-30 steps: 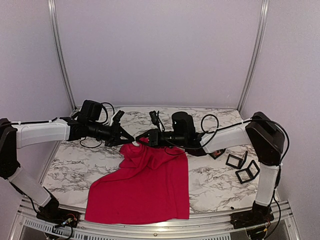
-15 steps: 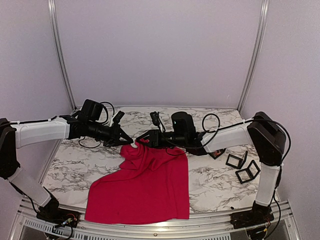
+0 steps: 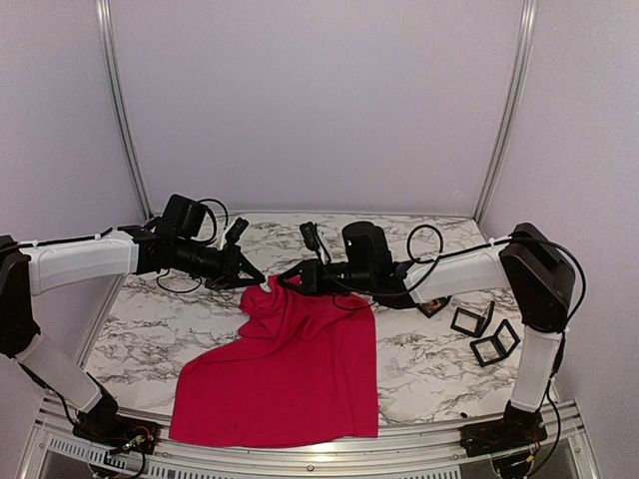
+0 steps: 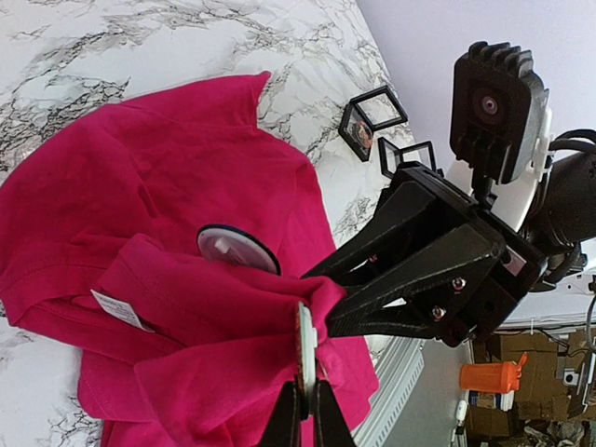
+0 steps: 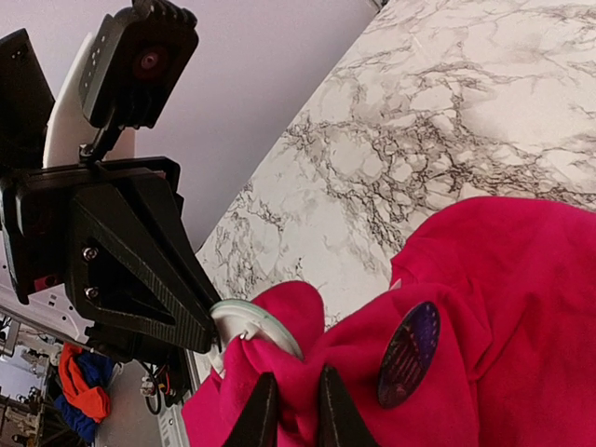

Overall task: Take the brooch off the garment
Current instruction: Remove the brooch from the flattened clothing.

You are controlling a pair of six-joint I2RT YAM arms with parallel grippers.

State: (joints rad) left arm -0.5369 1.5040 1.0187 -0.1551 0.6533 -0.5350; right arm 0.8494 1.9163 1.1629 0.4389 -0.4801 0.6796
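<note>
Illumination: was bright and even.
Shadows: were soft on the table [image 3: 429, 359].
Focus: was sharp; distant clutter [image 4: 491, 377] blurred.

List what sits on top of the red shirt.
A round dark badge on the red shirt; a pale disc at its bunched edge. Their fastenings are covered by fabric.

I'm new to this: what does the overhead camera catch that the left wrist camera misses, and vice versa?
Overhead only: the whole left arm, from base to wrist. Left wrist only: a white label on the red T-shirt and an orange container beyond the table. Both: the T-shirt, the marble table, two small black frames, and the right pincer pinching a raised fold.
</note>
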